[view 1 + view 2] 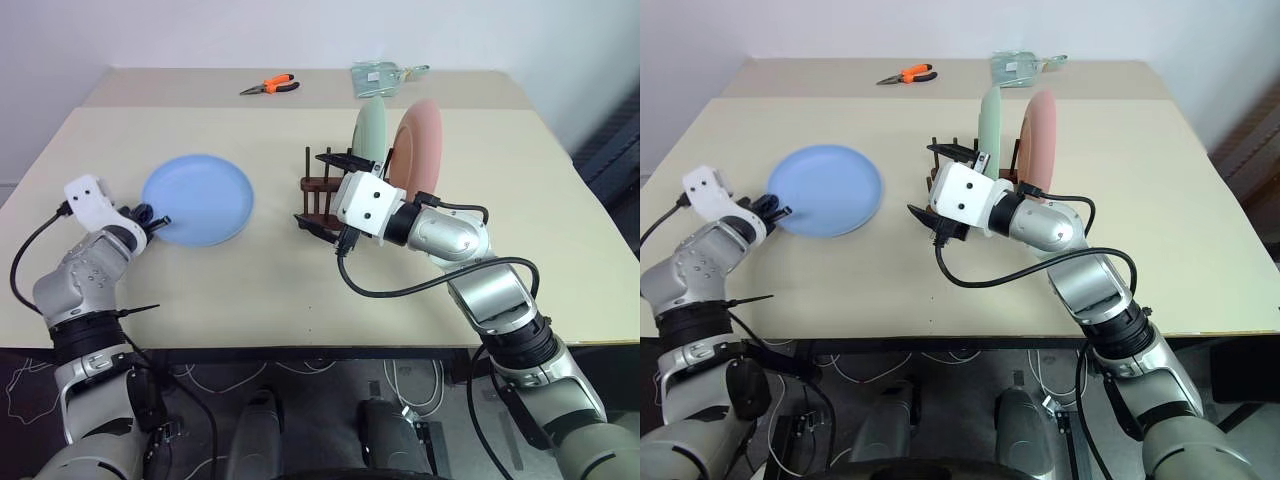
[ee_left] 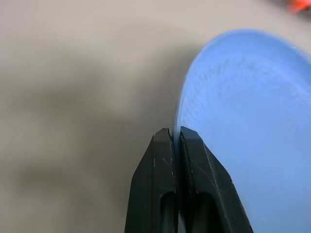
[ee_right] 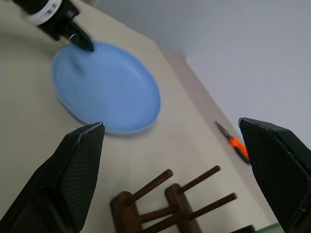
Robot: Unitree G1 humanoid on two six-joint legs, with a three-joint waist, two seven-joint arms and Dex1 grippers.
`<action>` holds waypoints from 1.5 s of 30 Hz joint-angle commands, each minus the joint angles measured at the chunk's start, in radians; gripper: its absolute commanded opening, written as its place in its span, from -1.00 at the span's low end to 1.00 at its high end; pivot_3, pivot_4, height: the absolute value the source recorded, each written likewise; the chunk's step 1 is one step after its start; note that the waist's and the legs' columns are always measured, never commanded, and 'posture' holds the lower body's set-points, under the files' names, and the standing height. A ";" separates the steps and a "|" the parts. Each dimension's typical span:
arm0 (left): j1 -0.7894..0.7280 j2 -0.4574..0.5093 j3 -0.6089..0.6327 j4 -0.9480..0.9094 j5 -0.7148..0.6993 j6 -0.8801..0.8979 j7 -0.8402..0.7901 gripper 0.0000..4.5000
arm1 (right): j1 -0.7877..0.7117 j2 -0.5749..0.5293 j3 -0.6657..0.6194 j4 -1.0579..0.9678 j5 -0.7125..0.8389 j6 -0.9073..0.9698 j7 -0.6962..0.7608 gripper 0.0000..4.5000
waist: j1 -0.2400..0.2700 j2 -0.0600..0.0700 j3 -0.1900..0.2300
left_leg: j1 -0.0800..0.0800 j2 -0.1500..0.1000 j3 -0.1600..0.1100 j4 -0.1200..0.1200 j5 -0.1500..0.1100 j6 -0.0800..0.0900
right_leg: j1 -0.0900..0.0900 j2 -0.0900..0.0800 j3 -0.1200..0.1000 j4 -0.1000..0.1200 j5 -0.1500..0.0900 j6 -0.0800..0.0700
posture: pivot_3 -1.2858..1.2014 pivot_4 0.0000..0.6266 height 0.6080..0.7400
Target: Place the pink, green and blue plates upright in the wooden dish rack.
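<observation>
Since 2 plates [image 1: 400, 140] already stand racked, my left gripper [image 1: 157, 221] pinches the blue plate [image 1: 200, 198] rim at 9 o'clock for lifting; my right gripper [image 3: 170, 160] waits wide beside the rack [image 1: 318, 195].

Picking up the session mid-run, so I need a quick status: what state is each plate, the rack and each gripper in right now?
Blue plate: flat on the table, rim pinched by the left gripper.
Green plate: upright in the rack.
Pink plate: upright in the rack, beside the green one.
Wooden dish rack: left-end pegs free.
Left gripper: shut on the blue plate's rim.
Right gripper: open, holding nothing, at the rack.
</observation>
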 commanded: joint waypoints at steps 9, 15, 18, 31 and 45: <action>-0.187 0.101 -0.149 -0.254 -0.071 0.100 -0.102 -0.99 | -0.185 0.080 0.131 0.221 -0.296 -0.254 -0.081 1.00 | -0.015 -0.001 0.001 | 0.001 0.000 0.000 -0.001 0.000 0.000 | -0.001 0.000 0.000 0.001 0.000 0.001 | 0.03 -0.52 1.00; -0.184 0.099 -0.145 -0.298 -0.108 0.147 -0.114 -0.99 | -0.262 0.149 0.164 0.381 -0.397 -0.315 -0.115 1.00 | -0.007 -0.002 0.001 | 0.000 0.000 0.000 -0.001 0.000 0.000 | -0.001 0.000 0.000 0.001 0.000 0.001 | 0.03 -0.52 1.00; -0.177 0.093 -0.131 -0.302 -0.125 0.166 -0.105 -1.00 | -0.276 0.165 0.172 0.435 -0.428 -0.346 -0.120 0.46 | -0.006 -0.002 0.001 | 0.000 0.000 0.000 -0.001 0.000 0.000 | -0.001 0.000 0.000 0.001 0.000 0.001 | 0.03 -0.52 1.00; -0.181 0.068 -0.088 -0.294 -0.210 0.179 -0.102 -0.71 | -0.240 0.176 0.152 0.414 -0.466 -0.364 -0.113 -1.00 | -0.007 -0.002 0.001 | 0.000 0.000 0.000 -0.001 0.000 0.000 | -0.001 0.000 0.000 0.001 0.000 0.001 | 0.03 -0.52 1.00; -0.083 0.172 -0.104 -0.102 0.025 -0.292 -0.129 0.31 | -0.172 0.268 -0.104 0.230 -0.043 -0.358 -0.090 -1.00 | -0.004 -0.005 0.003 | 0.002 0.000 0.000 -0.006 0.001 -0.002 | -0.001 0.001 0.000 0.001 0.001 0.002 | 0.03 -0.52 1.00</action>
